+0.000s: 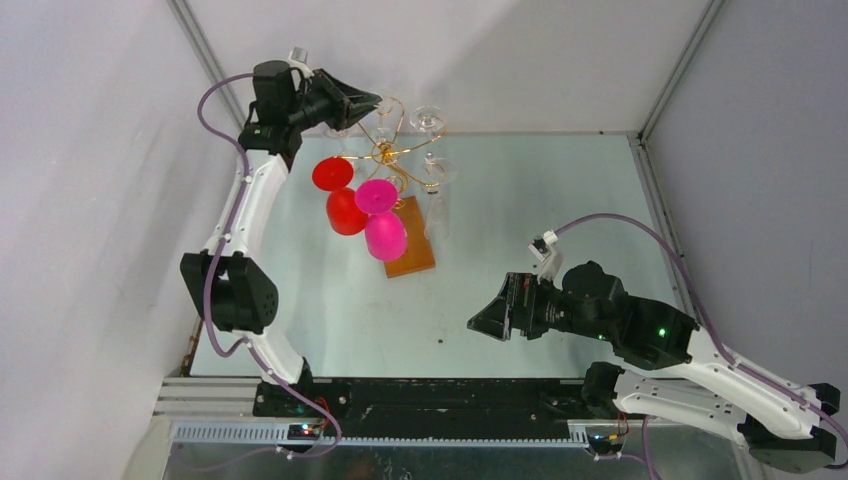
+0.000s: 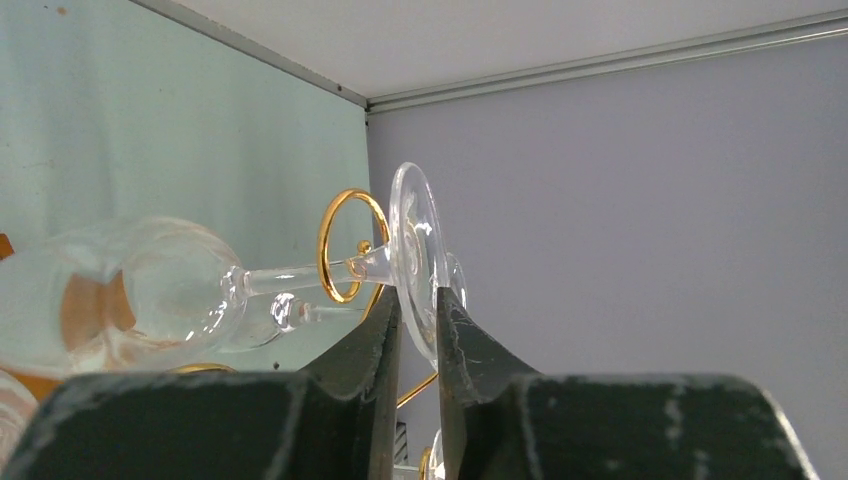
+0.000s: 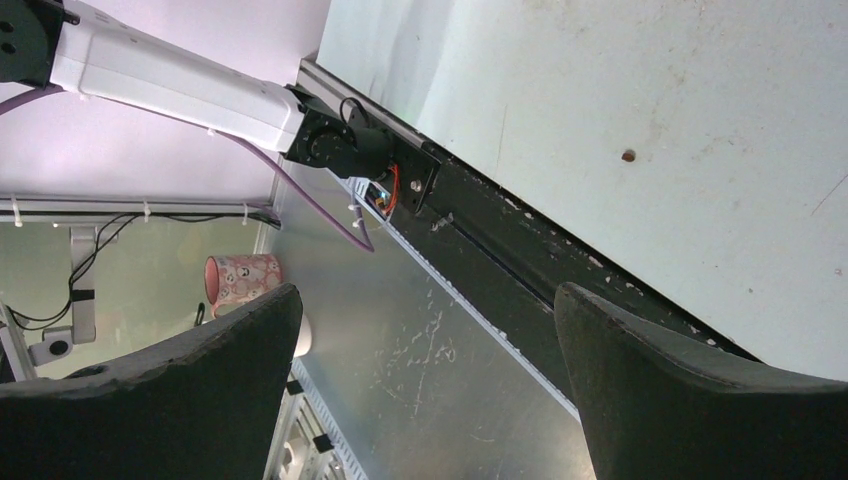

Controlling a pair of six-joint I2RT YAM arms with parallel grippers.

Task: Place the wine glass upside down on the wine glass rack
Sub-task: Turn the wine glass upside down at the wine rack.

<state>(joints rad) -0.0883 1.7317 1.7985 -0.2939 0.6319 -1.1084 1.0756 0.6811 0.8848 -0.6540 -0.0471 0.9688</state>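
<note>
At the wine glass rack (image 2: 345, 245), the foot of the wine glass (image 2: 180, 290) is flanked by the left pincer (image 2: 412, 330); whether it is gripped cannot be told. The right pincer (image 3: 430, 380) is spread wide.

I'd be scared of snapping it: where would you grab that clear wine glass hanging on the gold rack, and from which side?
Probably its flat round foot, pinched face to face, from the rack's outer side. The stem sits inside a gold ring and the bowl hangs beyond it, so only the foot is free. The left gripper straddles it there.
</note>
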